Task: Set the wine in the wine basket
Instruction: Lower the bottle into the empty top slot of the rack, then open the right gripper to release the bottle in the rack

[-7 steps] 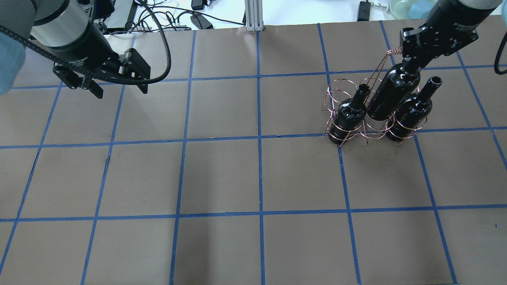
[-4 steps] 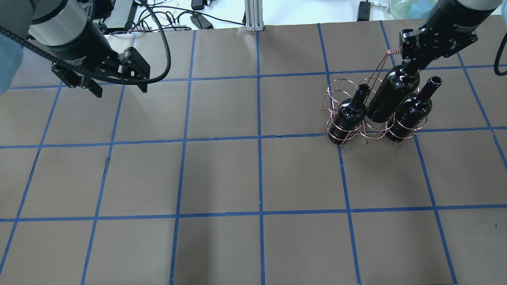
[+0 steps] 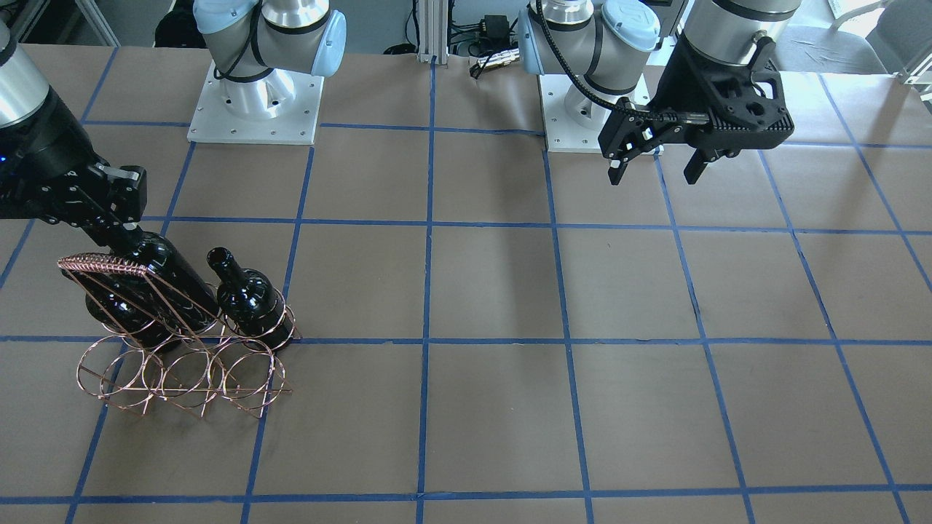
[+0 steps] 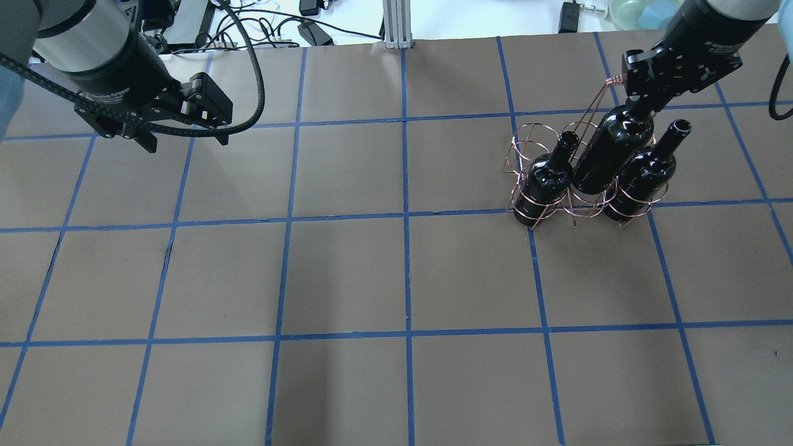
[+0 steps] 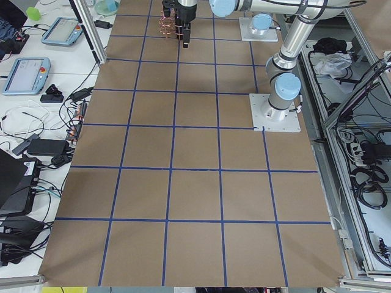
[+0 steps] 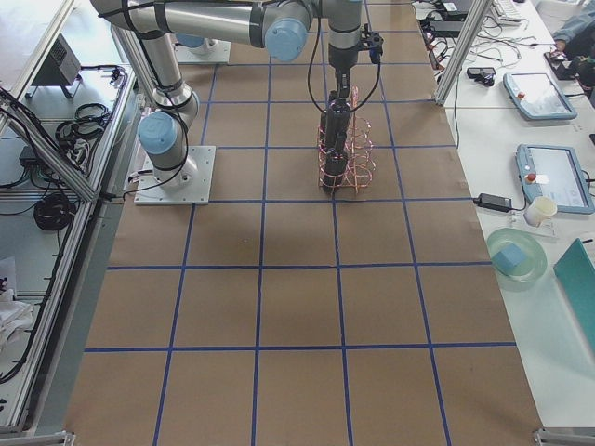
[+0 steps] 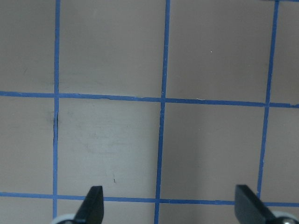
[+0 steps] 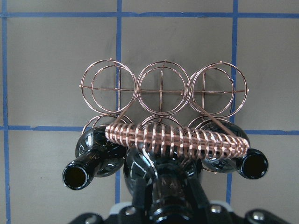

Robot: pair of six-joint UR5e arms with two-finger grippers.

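The copper wire wine basket (image 4: 525, 141) stands at the right of the table, also at the left of the front view (image 3: 182, 378) and in the right wrist view (image 8: 161, 88). Two black bottles (image 4: 545, 179) (image 4: 644, 173) stand in the outer rings of the row nearer the robot. My right gripper (image 4: 639, 102) is shut on the neck of a third wine bottle (image 4: 610, 155), which sits down in the middle ring between them, under the coiled handle (image 8: 177, 140). I cannot tell if its base rests. My left gripper (image 4: 184, 139) is open and empty, far off at the left.
The far row of three rings (image 8: 215, 88) holds nothing. Brown paper with blue tape lines (image 4: 406, 217) covers the table. Cables and a metal post (image 4: 396, 25) lie beyond the far edge. The left wrist view shows only bare table between the open fingers (image 7: 96, 200).
The held bottle has sunk a little deeper into the middle ring as my right gripper shifted slightly. My left gripper has barely moved, still open.
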